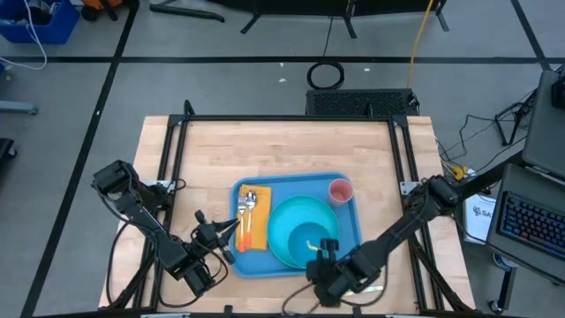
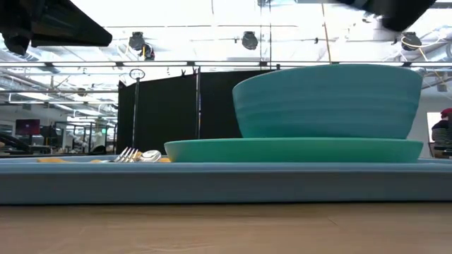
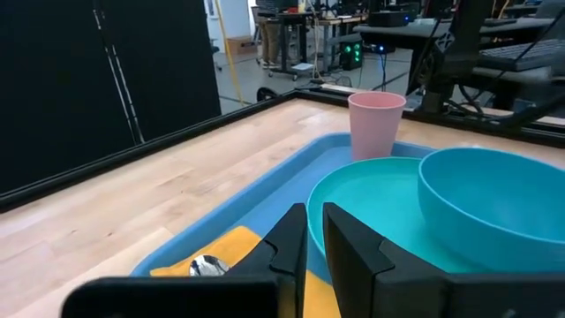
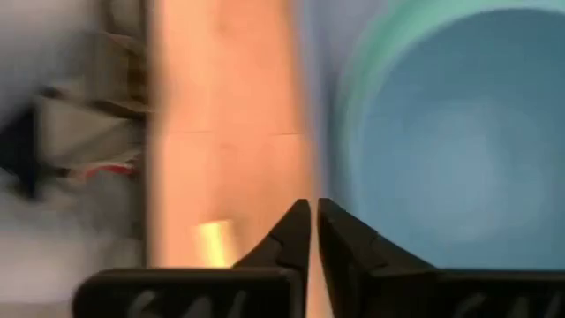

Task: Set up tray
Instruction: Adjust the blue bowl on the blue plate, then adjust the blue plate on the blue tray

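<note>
The blue tray (image 1: 291, 187) lies near the table's front edge. A teal plate (image 1: 281, 223) rests flat on it, and a teal bowl (image 1: 307, 237) stands on the plate. A pink cup (image 1: 340, 190) stands upright in the tray's far right corner. At the tray's left end a yellow napkin (image 1: 251, 231) lies flat with a fork and a spoon (image 1: 249, 203) on it. My left gripper (image 1: 231, 231) hovers slightly open at the tray's left edge, over the napkin (image 3: 221, 252). My right gripper (image 1: 325, 250) is shut on a thin yellow item above the bowl's near side (image 4: 441, 132).
Bare wood lies beyond the tray toward the table's far edge (image 1: 282, 146). A black frame rail (image 1: 291, 117) runs along the far side and down both sides. In the low view the tray's near rim (image 2: 212, 183) stands just behind the bare front strip of the table.
</note>
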Robot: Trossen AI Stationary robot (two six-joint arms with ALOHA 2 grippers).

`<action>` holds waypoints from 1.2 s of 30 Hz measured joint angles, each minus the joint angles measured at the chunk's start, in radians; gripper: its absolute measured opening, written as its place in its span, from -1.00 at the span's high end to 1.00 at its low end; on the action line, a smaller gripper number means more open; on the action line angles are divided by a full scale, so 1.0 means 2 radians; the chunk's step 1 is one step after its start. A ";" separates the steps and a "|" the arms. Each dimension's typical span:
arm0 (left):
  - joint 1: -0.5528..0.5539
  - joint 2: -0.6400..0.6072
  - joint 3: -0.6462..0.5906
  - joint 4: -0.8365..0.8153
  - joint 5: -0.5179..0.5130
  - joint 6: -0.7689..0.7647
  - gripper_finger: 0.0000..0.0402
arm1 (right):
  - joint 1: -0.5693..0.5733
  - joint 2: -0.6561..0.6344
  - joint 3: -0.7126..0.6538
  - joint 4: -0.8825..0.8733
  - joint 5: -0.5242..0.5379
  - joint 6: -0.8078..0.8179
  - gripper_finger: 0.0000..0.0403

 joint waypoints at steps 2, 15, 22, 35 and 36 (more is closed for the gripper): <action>0.001 0.000 0.000 0.001 0.000 0.000 0.78 | -0.008 0.004 -0.007 0.000 0.000 -0.005 0.97; 0.001 0.000 0.000 0.010 0.004 0.018 0.78 | -0.042 0.004 -0.068 0.058 -0.053 -0.033 1.00; 0.001 0.000 0.000 0.010 0.001 0.018 0.78 | -0.056 0.004 -0.071 0.062 -0.027 -0.056 1.00; 0.001 0.000 0.000 0.010 0.005 0.018 0.78 | -0.054 0.004 -0.078 0.111 -0.032 -0.076 1.00; 0.001 0.000 0.000 0.010 0.005 0.018 0.78 | -0.051 0.004 -0.078 0.115 -0.044 -0.073 1.00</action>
